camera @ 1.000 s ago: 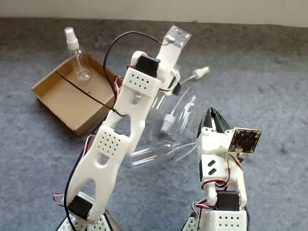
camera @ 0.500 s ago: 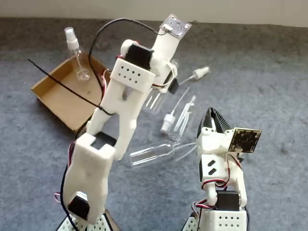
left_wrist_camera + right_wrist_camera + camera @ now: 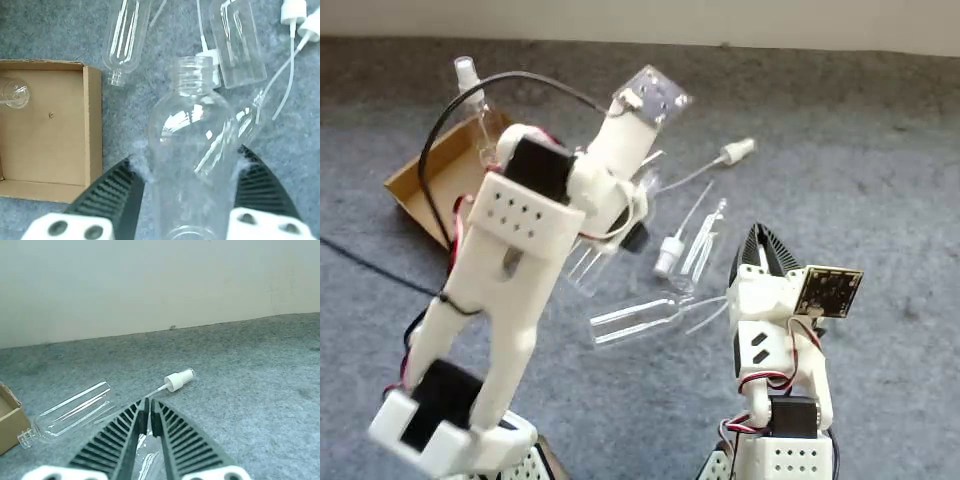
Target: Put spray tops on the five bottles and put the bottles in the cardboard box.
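Item one: my left jaws pinch an uncapped clear bottle (image 3: 192,145) by its body, neck open, held over the desk (image 3: 880,200) just right of the cardboard box (image 3: 415,185); the box sits far left with one capped bottle (image 3: 480,120) upright inside. Item two: my right jaws, near right, are pressed together on nothing. Loose on the desk between the two arms: a flat-lying bottle (image 3: 632,322), a spray top (image 3: 668,255) just beyond it, and a second spray top (image 3: 738,151) farther off to the right.
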